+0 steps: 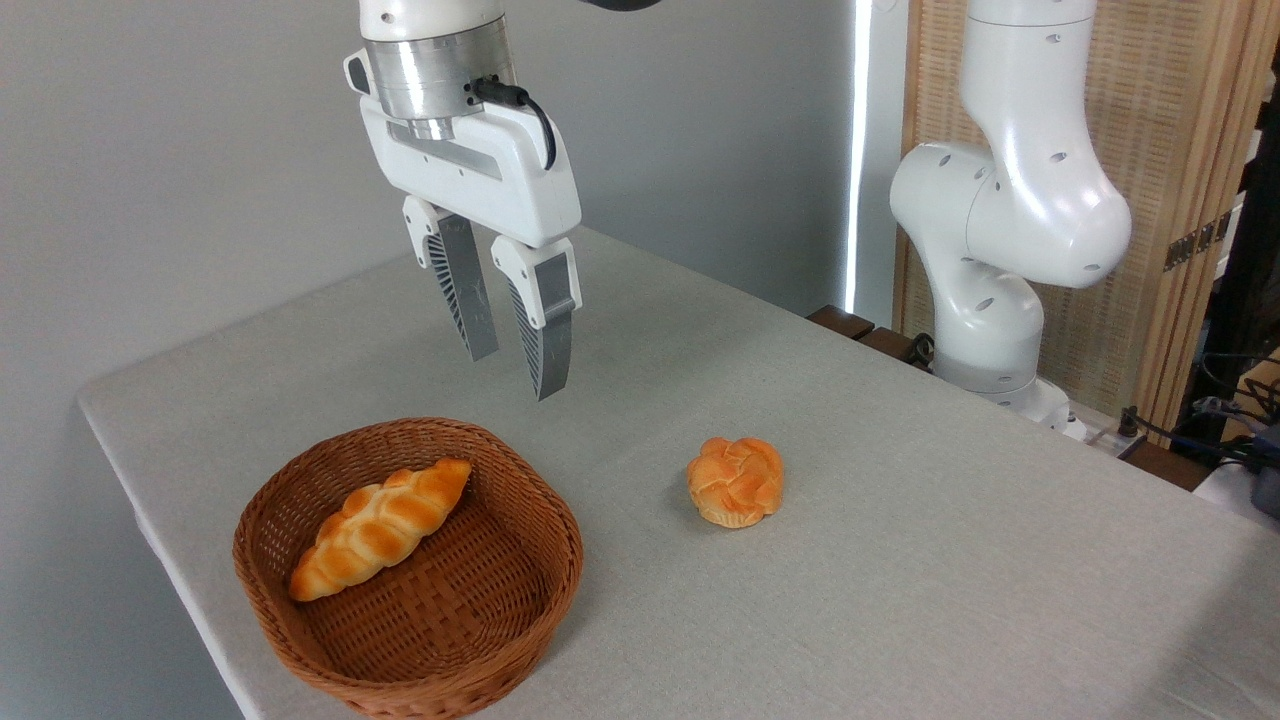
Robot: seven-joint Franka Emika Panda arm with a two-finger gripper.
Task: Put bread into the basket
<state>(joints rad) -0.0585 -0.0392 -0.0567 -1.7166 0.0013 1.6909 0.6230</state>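
The knotted bun [736, 481] is seen on the grey tablecloth [900, 560] at frame centre, right of the wicker basket [545, 585], in which a braided loaf [380, 527] is held; the gripper [517, 375] is hung above, fingers spread and empty

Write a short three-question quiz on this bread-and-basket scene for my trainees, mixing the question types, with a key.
1. True or false: the round bun lies inside the basket.
2. What already lies in the basket? A) braided loaf B) apple C) nothing
3. Fill in: the gripper hangs above the table, jaws ____ and holding nothing.

Key: 1 false, the bun sits on the table right of the basket; 2 A; 3 open.
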